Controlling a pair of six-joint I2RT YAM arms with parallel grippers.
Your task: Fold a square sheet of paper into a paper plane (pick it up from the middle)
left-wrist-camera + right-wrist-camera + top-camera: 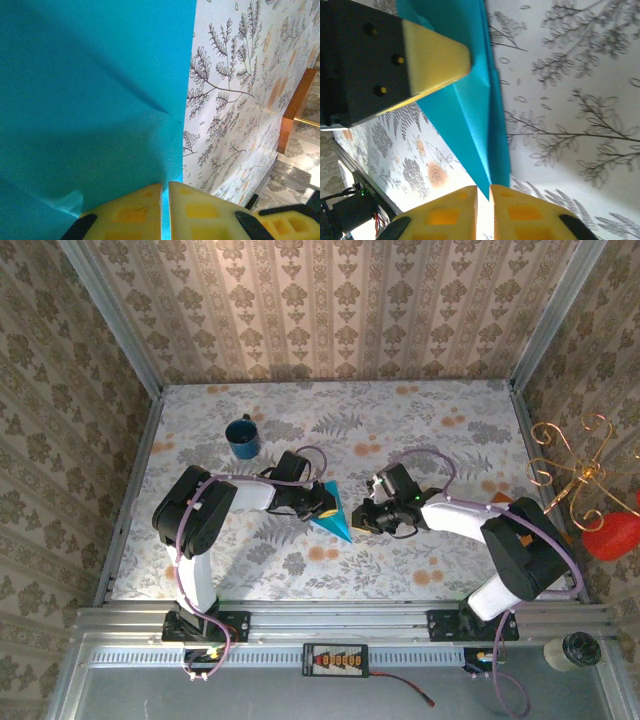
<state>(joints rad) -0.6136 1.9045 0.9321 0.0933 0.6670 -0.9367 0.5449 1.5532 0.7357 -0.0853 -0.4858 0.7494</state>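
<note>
At the fingertips of our left gripper [165, 192], the yellow pads [130, 210] are pressed nearly together, with only a sliver of the turquoise paper [90, 100] between them, so we judge it a pinch on the sheet's edge. Our right gripper [483, 192] is still closing: its pads are close together, and the paper's pointed end runs down into the narrow gap, not yet pinched there.

Seen from above, the two grippers face each other across the middle of the table [420, 430]. The paper [333, 515] is a small pointed wedge between them, the left gripper [318, 502] on its wide end and the right gripper [362, 520] near its tip. We cannot tell whether its underside rests on the table or hangs just clear.

We expect this sheet to weigh almost nothing and to be limp across any unsupported span. A shallow dimple already shows in the broad face near our left pads, so it marks easily. Once both ends are held, pulling the arms apart could tear it or drag it out of a pinch. The doubled layers along the long fold look the stiffest, so we would grip there, close to the crease, rather than on a single loose flap.

A dark blue mug [243, 437] stands well apart, toward the far left.
</note>
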